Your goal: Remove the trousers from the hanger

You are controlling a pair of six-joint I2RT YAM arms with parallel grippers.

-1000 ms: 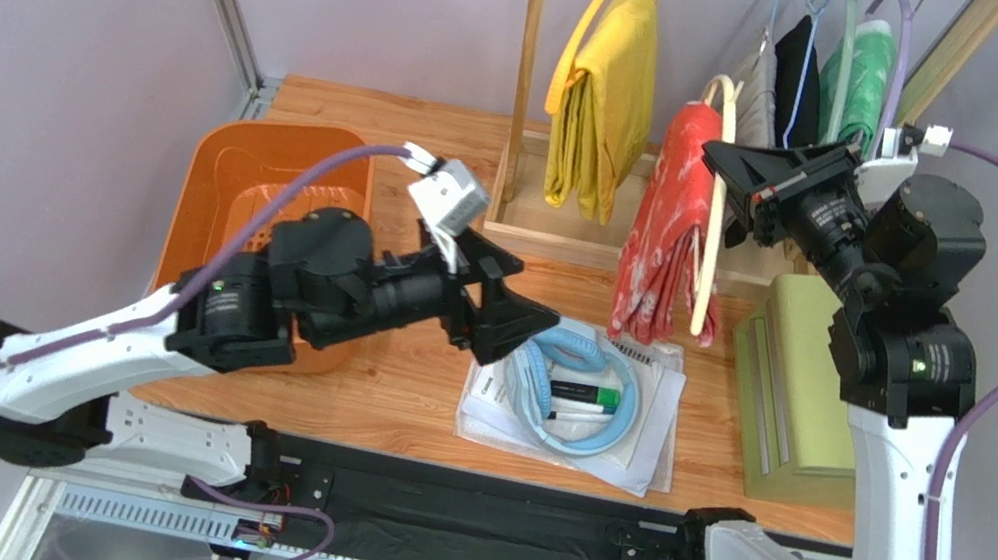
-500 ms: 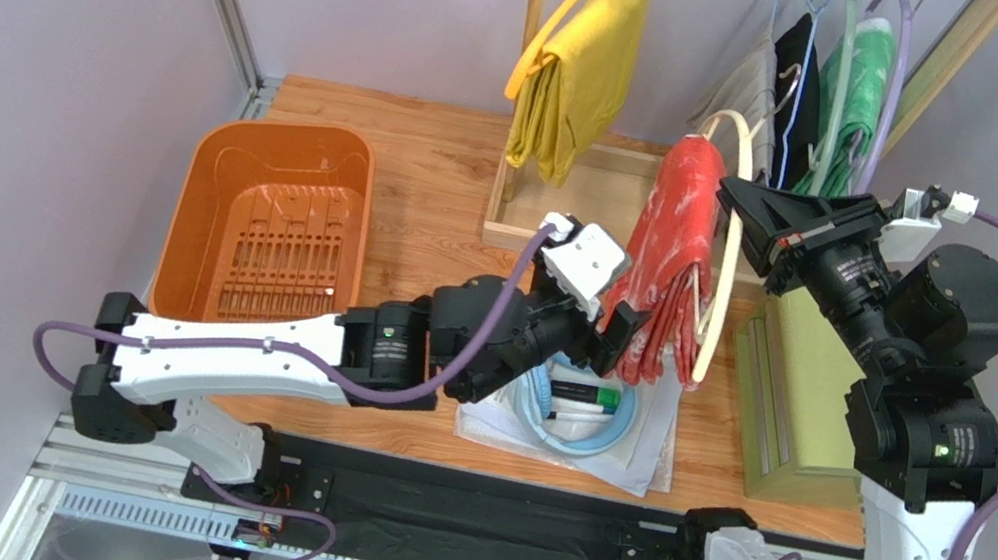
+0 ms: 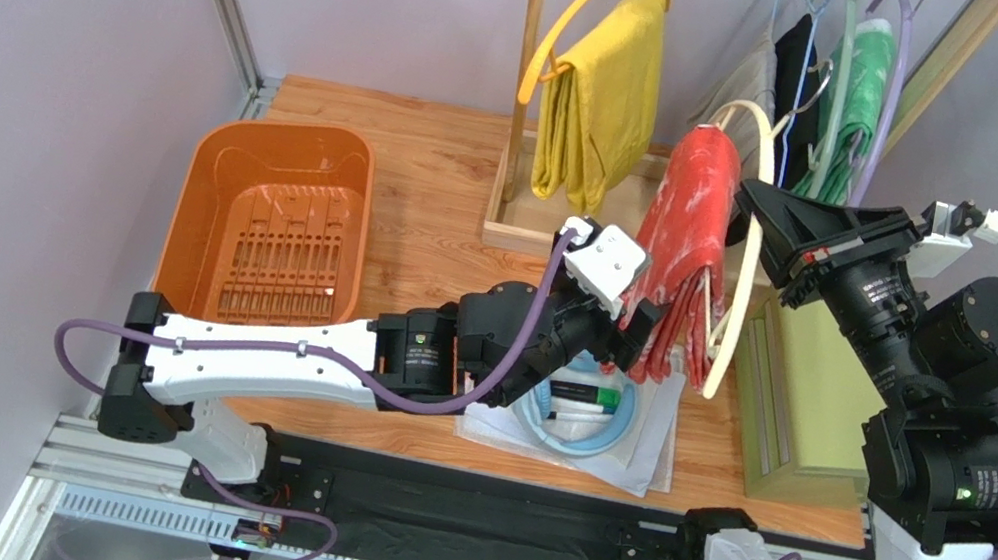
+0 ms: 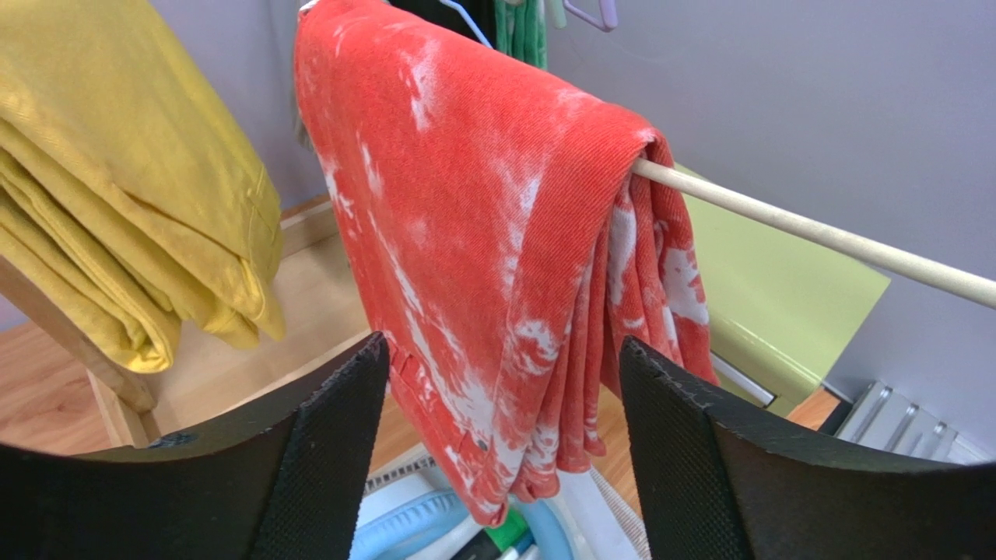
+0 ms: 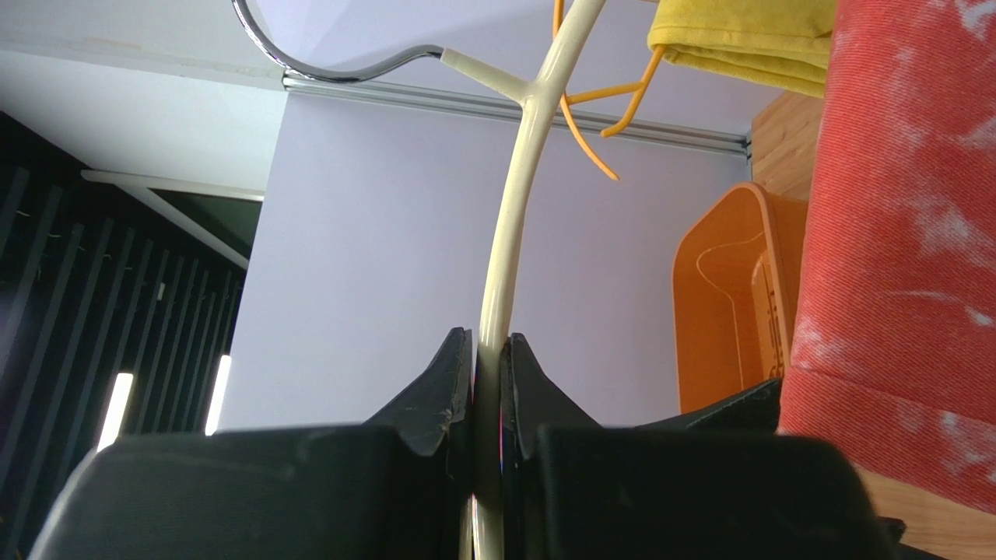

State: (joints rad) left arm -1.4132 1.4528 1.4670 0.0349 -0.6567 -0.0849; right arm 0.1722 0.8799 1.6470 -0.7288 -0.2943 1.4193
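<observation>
hanger (image 5: 514, 233) pinched by r gripper (image 5: 489, 348); l gripper (image 4: 500, 356) open wide, trousers (image 4: 468, 210) ahead of its fingers.

trousers (image 5: 912, 233): cut off by the right wrist view's top and right edges
hanger (image 4: 818, 233): bar's near end hidden inside the trousers' fold; far end runs off-frame
yellow garment (image 4: 117, 175): cropped at left

The trousers (image 4: 491, 268) are red-orange with whitish blotches, the hanger (image 4: 818, 230) cream, the basket (image 3: 202, 200) orange.
</observation>
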